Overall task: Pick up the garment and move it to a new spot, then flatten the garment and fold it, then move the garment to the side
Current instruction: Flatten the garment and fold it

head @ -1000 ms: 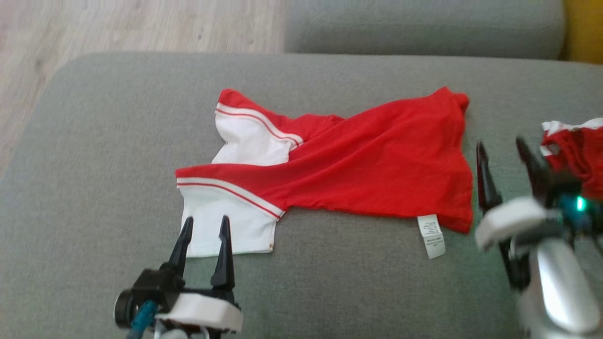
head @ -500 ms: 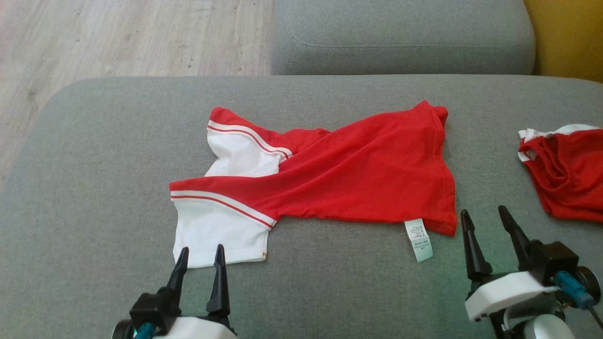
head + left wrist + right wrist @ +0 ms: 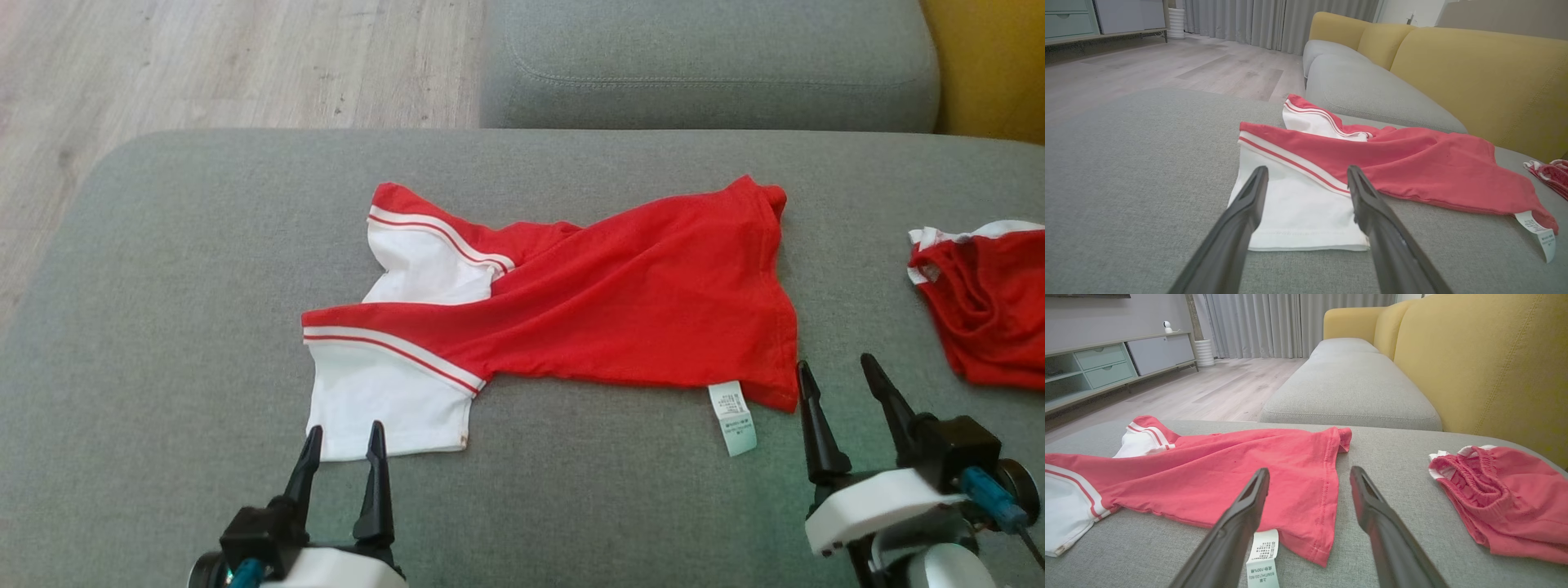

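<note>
The red-and-white garment (image 3: 588, 302) is lying twisted and wrinkled across the middle of the grey sofa seat (image 3: 163, 343), its white panel (image 3: 384, 400) at the near left and its hem corner (image 3: 780, 392) at the near right, just beside the care label (image 3: 732, 418). The left hand (image 3: 345, 427) is standing with fingers spread wide and empty, its tips at the near edge of the white panel; they are hovering clear of the cloth. The right hand (image 3: 836, 362) is likewise standing wide and empty, just beside the hem corner and apart from the fabric. We are reading this as the approach to a two-point grasp, preparing to lift or spread the cloth. To do it well, we are recommending that each hand come down over its own corner, straddling a single layer of edge rather than a bunched fold, and that the right hand be taking the hem itself, not the loose label. Closing both together and drawing them apart evenly should be easing out the central twist. A second red garment (image 3: 988, 310) is lying well apart at the far right, and the right hand should be staying clear of it.
</note>
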### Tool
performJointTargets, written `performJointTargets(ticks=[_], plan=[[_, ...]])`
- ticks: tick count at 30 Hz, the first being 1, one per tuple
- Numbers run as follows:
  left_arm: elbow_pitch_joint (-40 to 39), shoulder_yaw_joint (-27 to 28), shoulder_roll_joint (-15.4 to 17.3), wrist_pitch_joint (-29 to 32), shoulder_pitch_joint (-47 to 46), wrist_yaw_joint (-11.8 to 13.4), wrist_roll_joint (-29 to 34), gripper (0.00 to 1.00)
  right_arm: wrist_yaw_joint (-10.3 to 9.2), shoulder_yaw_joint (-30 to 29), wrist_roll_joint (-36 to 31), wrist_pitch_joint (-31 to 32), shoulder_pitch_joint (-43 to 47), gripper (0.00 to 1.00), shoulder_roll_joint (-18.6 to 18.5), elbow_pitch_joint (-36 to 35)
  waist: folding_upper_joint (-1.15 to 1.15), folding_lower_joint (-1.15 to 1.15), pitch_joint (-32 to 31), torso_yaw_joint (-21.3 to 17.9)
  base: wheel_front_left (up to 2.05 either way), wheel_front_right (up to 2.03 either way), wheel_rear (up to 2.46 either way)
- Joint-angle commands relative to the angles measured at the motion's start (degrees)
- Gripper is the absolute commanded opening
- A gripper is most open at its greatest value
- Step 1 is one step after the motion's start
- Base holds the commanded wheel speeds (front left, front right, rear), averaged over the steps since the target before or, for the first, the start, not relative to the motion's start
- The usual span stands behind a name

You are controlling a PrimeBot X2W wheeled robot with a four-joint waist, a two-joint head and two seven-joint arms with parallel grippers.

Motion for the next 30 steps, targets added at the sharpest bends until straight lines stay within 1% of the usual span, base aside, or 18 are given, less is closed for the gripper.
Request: performJointTargets(ticks=[1, 9, 13, 16, 22, 26, 30], plan=[[-1.8, 2.3, 0.9, -0.1, -2.1, 0.3, -0.5, 1.0, -0.04, 1.3, 0.4, 0.0, -1.0, 1.0, -0.3, -2.3, 0.0, 0.0, 0.1, 0.0, 0.0, 0.0, 0.0], [-1.6, 3.0, 1.7, 0.3, -3.1, 0.9, -0.6, 1.0, -0.04, 1.4, 0.5, -0.2, -1.5, 1.0, -0.3, -2.7, 0.0, 0.0, 1.6, -0.3, 0.0, 0.0, 0.0], [2.3, 3.8, 2.5, 4.8, -5.2, 2.5, -1.4, 1.0, -0.04, 1.9, 0.4, 0.0, -2.2, 1.0, -0.3, -2.8, 0.0, 0.0, 3.5, -1.0, 0.0, 0.0, 0.0], [5.5, 4.4, 2.1, 7.5, -6.7, 2.2, -3.4, 1.0, -0.04, 2.9, 0.2, 0.4, -3.0, 1.0, -0.3, -2.8, 0.0, 0.0, 5.3, -2.0, 0.0, 0.0, 0.0], [9.9, 5.7, 1.6, 9.6, -8.7, 3.5, -4.9, 1.0, -0.04, 3.0, -0.3, 0.5, -4.1, 1.0, -0.3, -2.6, 0.0, 0.0, 7.8, -2.9, 0.0, 0.0, 0.0], [11.5, 5.8, 1.2, 10.0, -9.4, 3.3, -5.5, 1.0, -0.04, 2.9, -0.5, 0.4, -4.5, 1.0, -0.3, -2.3, 0.0, 0.0, 8.5, -3.1, 0.0, 0.0, 0.0], [13.1, 4.9, 0.7, 10.4, -10.0, 2.1, -5.9, 1.0, -0.04, 3.0, -0.7, 0.8, -4.8, 1.0, -0.3, -1.5, 0.0, 0.0, 8.9, -3.1, 0.0, 0.0, 0.0]])
